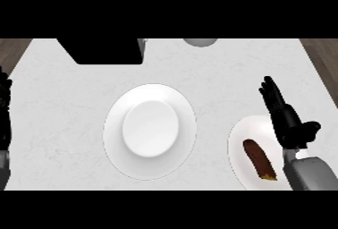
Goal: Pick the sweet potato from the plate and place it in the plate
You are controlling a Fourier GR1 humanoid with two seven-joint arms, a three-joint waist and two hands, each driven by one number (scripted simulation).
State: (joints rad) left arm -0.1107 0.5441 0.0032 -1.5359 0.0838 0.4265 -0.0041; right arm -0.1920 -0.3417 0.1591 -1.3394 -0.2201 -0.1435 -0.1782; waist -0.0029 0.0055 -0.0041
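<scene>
- My left hand (5,112) rests at the left edge, fingers straight and released.
- The large white plate (119,134) sits mid-counter, bare, and I take it as the destination.
- The sweet potato (259,160) lies on the small plate (239,134) at right: dark brown, elongated, tapering. I judge it stiff, light and a little prone to rolling; I'd grasp it across its middle.
- My right hand (285,116) is beside it, fingers straight, holding nothing.
</scene>
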